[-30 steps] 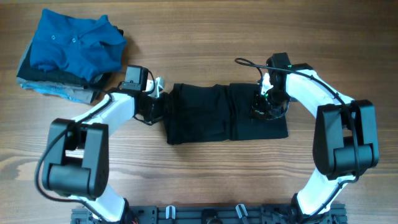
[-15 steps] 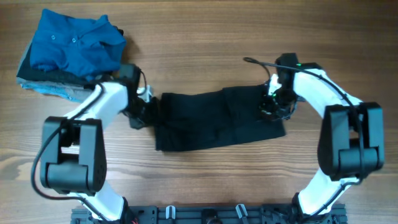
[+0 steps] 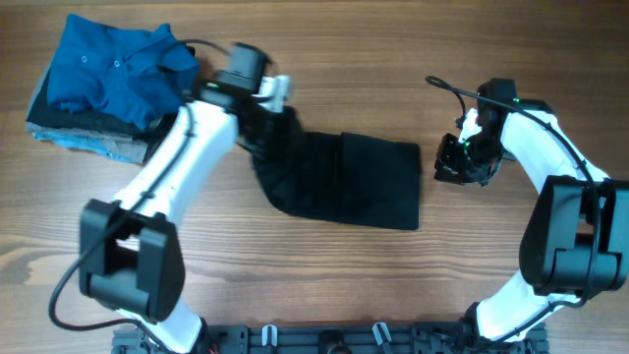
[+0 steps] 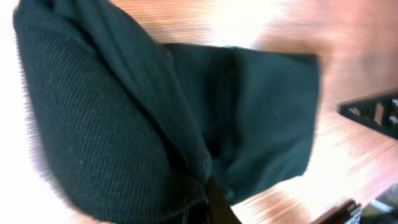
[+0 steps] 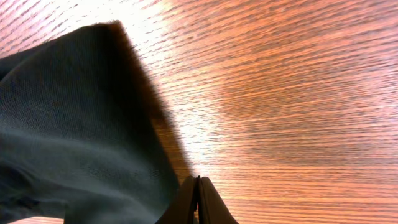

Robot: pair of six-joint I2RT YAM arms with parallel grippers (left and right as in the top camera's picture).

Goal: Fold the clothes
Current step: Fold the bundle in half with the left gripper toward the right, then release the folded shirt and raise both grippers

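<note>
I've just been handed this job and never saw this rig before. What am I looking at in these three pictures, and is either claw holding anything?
The rig is a left arm and a right arm at a wooden table, each ending in a two-finger claw. The wide picture is taken from above; the other two come from a camera on each wrist. The left claw is shut on one end of the folded black shirt, holding it raised. The right claw is shut on nothing, beside the shirt's other end. At the left a blue polo shirt lies on a pile of folded garments.
</note>
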